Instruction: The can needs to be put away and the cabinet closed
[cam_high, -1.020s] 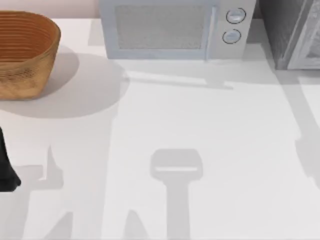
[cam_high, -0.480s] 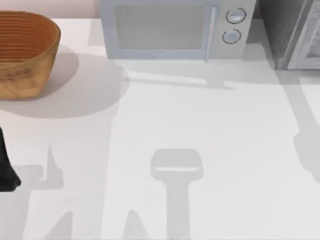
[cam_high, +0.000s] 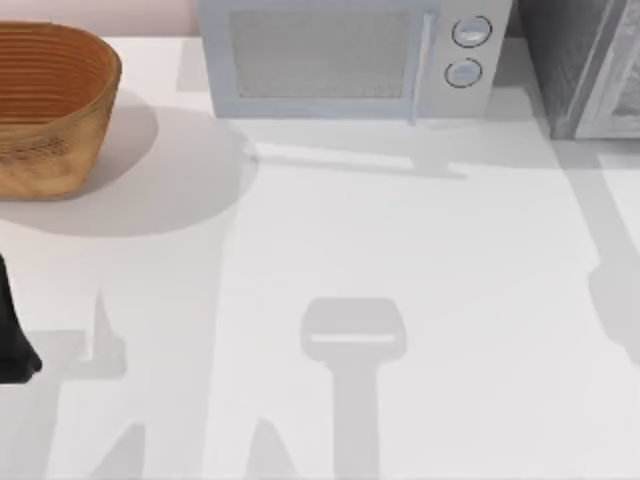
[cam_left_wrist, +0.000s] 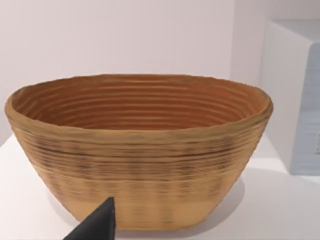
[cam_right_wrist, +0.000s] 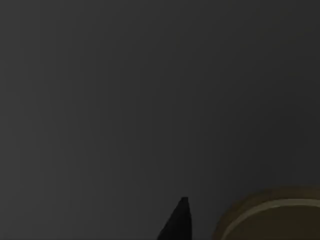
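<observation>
The right wrist view is dark grey. In it the dull gold top of the can (cam_right_wrist: 274, 220) shows at the frame's edge, with a black part of my right gripper (cam_right_wrist: 177, 222) close beside it. Whether that gripper holds the can cannot be told. The cabinet (cam_high: 580, 60), dark grey with a pale frame, stands at the table's back right corner and is cut off by the top view's edge. My left arm (cam_high: 12, 335) is parked at the table's left edge. A black part of my left gripper (cam_left_wrist: 97, 226) points at a basket.
A woven brown basket (cam_high: 50, 100) stands at the back left, seen close in the left wrist view as the basket (cam_left_wrist: 140, 150). A pale grey microwave (cam_high: 345, 55) with two round knobs sits at the back middle, door shut. Arm shadows lie across the white table (cam_high: 400, 230).
The shadow at the table's right edge has shifted very slightly. The left arm, basket and microwave have not moved.
</observation>
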